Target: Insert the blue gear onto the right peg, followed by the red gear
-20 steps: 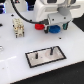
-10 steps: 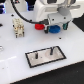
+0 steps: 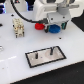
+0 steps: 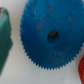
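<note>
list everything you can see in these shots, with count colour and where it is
blue gear: 1, bright blue, on the white table under the end effector
red gear: 1, red, on the table at the exterior view's left of the blue gear
plate: 1, grey with black border, nearer the camera than the gears
pegs: 2, dark, upright on the plate
small rack: 1, tan and white, exterior view's left
table: 1, white
end effector: 1, white and dark, over the blue gear, a green jaw pad visible

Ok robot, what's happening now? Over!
Gripper above blue gear, a green jaw pad visible. Red gear beside it. Right peg bare, nothing blocking.
</note>
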